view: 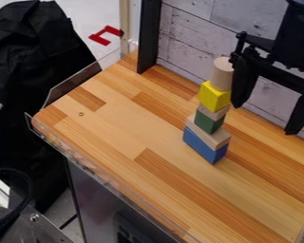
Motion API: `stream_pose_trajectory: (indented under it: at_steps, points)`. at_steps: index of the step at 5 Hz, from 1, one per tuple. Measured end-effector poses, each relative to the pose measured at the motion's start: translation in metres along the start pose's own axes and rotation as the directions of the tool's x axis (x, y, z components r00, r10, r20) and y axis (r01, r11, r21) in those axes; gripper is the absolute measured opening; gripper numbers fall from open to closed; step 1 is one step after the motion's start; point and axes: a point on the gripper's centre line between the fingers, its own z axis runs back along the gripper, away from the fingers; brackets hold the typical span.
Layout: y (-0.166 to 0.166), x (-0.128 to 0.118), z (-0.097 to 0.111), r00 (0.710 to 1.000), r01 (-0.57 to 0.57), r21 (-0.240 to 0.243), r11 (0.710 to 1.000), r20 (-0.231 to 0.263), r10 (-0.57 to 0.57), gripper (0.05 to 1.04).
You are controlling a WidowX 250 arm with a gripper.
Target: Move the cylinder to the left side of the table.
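One plain cylinder (222, 74), upright, topmost of a stack on the right half of my bench (110, 126). Beneath it, in descending order: one yellow block (214, 97), one pale wooden block (213, 112), one green block (208, 122), one pale wooden slab (208, 134), one blue block (202, 146). One black hand (264, 118), at the right, released, fingers spread wide, one just beside the cylinder; whether touching, I cannot tell.

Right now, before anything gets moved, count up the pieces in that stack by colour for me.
Plain wood: 3 (cylinder, upper block, lower block)
Yellow: 1 (yellow block)
Green: 1 (green block)
Blue: 1 (blue block)
Total: 6
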Motion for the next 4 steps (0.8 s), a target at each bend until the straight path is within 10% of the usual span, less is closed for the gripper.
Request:
stream_pose_trajectory:
  at_steps: [4]
  points:
    - [0.044, 0.022, 0.020, 0.995, -0.104, 0.041, 0.994, 0.005, 0.104, 1.001]
